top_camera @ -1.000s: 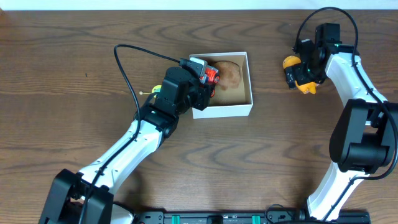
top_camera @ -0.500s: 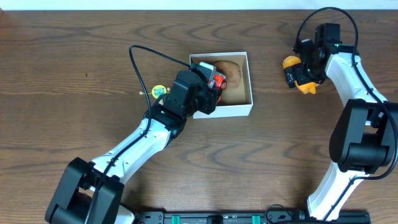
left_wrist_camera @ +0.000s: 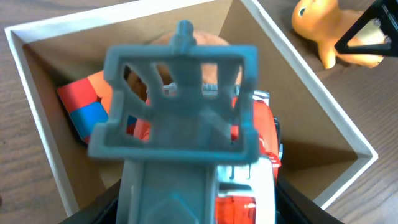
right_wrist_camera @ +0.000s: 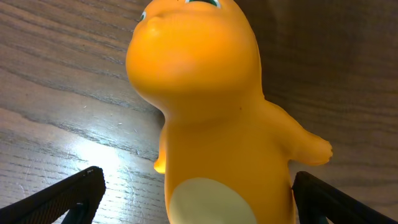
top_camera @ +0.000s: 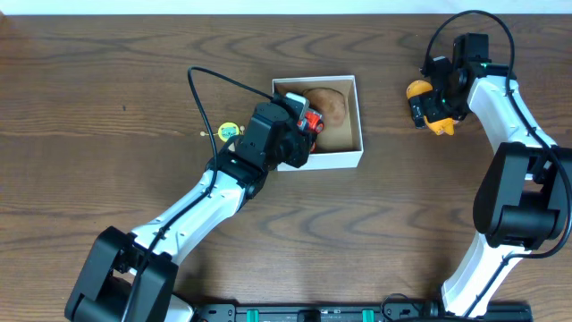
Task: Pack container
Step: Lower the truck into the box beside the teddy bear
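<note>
- Container (top_camera: 335, 159) sits flat on the wooden table (top_camera: 89, 89), near mid-table in the overhead view.
- Left gripper (top_camera: 302, 128) hangs over the container's left wall, jaws closed on a red and white toy (left_wrist_camera: 258, 134). A blurred grey-blue frame sits in front of it.
- Inside the container: brown round item (top_camera: 332, 107); red-blue-orange block (left_wrist_camera: 87, 106) against one wall.
- Right gripper (top_camera: 431, 109) is well right of the container, jaws spread wide astride an orange figure (right_wrist_camera: 205, 93), not clamping it.
- Small yellow-green item (top_camera: 228, 131) lies left of the container.
</note>
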Controlling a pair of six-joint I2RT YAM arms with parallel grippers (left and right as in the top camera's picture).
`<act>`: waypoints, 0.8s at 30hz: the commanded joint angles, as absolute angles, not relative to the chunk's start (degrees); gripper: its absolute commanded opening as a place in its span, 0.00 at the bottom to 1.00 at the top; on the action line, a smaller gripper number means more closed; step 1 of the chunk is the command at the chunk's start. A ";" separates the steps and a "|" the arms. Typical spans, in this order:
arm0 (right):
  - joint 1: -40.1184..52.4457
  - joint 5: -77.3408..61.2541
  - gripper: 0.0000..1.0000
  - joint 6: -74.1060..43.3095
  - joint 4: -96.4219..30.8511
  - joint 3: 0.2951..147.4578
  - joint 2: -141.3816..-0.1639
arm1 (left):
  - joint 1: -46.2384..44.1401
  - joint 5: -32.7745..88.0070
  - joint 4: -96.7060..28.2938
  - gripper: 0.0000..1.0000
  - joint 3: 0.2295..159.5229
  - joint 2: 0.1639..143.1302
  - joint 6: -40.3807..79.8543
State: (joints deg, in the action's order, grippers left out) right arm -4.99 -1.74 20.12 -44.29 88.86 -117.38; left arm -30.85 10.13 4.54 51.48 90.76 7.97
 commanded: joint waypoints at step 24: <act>-4.58 -2.17 0.99 20.21 -44.34 89.01 -117.78 | -30.83 4.82 -5.34 0.19 51.90 84.23 8.25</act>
